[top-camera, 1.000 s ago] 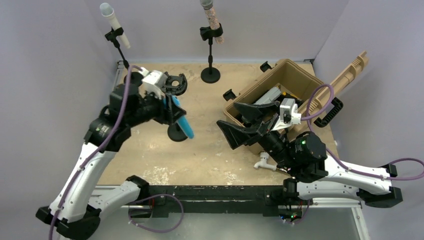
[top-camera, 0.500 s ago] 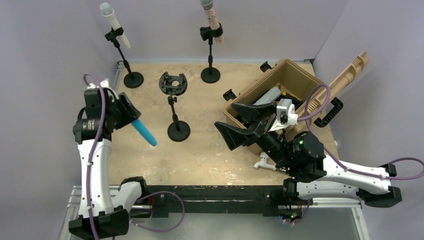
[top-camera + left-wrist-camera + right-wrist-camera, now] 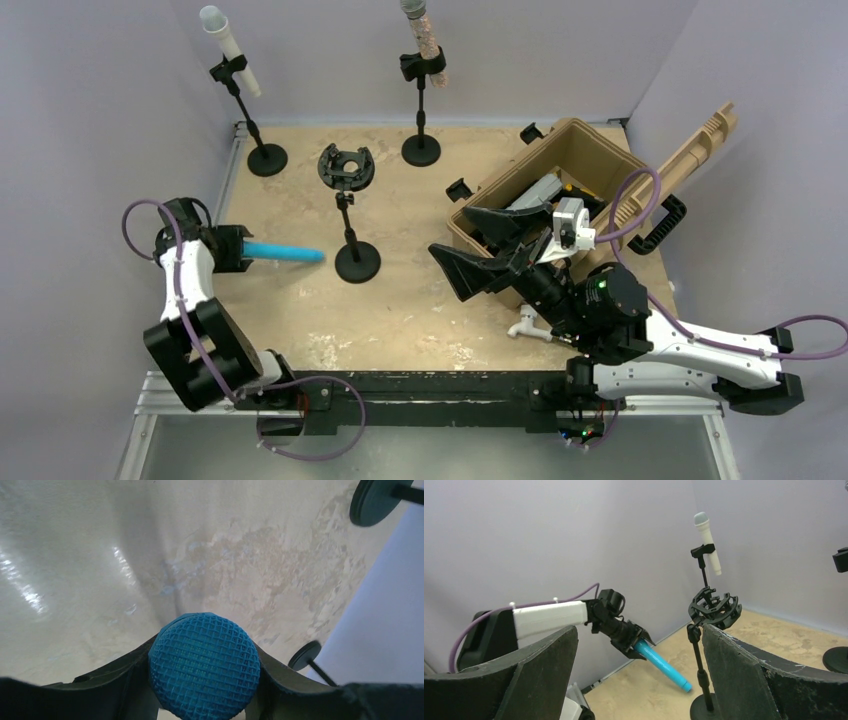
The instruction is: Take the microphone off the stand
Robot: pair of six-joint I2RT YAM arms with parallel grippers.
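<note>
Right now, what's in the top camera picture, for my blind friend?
The left tool grips a bright blue microphone, clear of the empty black stand. A white microphone and a speckled one sit clipped behind; the right tool hangs open by a tan case.

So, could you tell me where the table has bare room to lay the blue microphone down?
Bare tabletop lies between the empty stand's base and the near edge. Crowded on the right, around the open case.
</note>
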